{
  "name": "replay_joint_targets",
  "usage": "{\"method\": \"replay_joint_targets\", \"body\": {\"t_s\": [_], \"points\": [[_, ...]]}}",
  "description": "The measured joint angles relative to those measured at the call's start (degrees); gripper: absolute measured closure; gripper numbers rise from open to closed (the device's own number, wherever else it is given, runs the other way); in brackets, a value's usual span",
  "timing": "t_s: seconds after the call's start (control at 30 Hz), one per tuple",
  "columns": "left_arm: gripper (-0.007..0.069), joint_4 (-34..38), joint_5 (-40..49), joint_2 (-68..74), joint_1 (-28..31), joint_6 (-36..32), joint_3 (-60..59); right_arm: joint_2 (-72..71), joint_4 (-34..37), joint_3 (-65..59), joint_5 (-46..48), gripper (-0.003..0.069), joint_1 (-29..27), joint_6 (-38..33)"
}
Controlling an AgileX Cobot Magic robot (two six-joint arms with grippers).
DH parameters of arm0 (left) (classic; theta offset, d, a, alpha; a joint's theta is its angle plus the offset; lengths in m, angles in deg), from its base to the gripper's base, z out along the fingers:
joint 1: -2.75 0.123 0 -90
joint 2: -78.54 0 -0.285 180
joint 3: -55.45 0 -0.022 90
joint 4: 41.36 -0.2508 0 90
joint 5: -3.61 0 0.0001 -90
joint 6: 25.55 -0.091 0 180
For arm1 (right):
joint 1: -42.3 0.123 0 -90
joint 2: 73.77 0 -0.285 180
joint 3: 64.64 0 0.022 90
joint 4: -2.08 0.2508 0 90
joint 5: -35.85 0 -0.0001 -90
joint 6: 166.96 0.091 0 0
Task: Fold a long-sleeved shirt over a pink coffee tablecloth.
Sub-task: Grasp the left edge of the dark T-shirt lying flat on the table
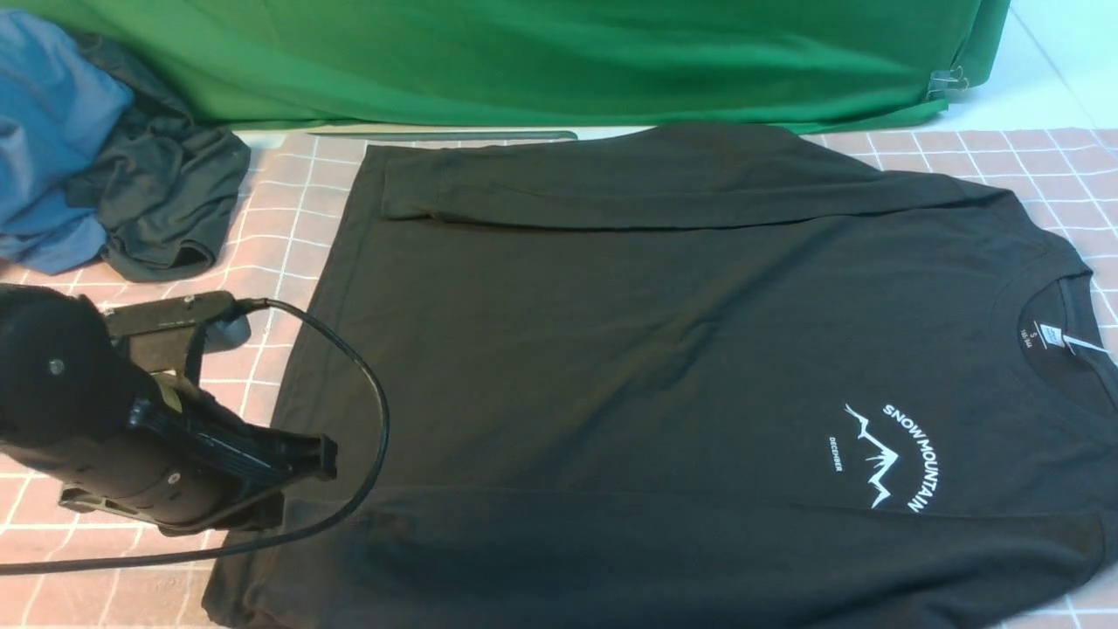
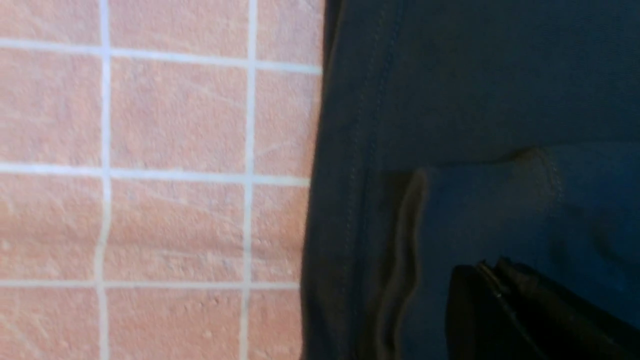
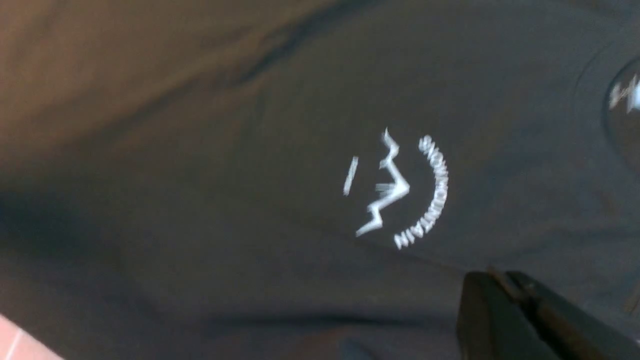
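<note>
Left fingers (image 2: 470, 310) over the long-sleeved shirt (image 1: 655, 367) hem (image 2: 350, 200), state unclear; right fingers (image 3: 480, 320) pressed together near its print (image 3: 400, 190).

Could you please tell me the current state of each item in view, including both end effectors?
Shirt, flat, front up, far sleeve folded across the body.
Tablecloth, spread under the shirt.
Green cloth, draped at the back.
Blue garment, crumpled.
Grey garment, crumpled beside it.
Left end effector, looks shut, nothing seen held.
Right end effector, shut, nothing seen held.
</note>
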Motion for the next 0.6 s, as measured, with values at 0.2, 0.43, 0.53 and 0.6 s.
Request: {"method": "replay_joint_targets", "body": {"t_s": [0.2,0.43,0.53,0.6], "points": [[0.0338,-0.53,-4.06,5.58,0.0,-1.21,-0.05,0.58,0.24,-1.44,-2.4,0.0619,0.0,-0.17],[0.0236,-0.58,-8.0,11.69,0.0,-2.44,-0.05,0.58,0.31,-1.56,-3.76,0.0615,0.0,-0.22],[0.0244,-0.3,-8.54,12.66,-0.18,-3.01,0.16,0.58,0.36,-1.56,-4.41,0.0614,0.0,-0.22],[0.0303,-0.37,-8.54,13.18,-0.65,-4.61,0.33,0.58,0.36,-1.56,-4.94,0.0613,0.0,-0.22]]}}
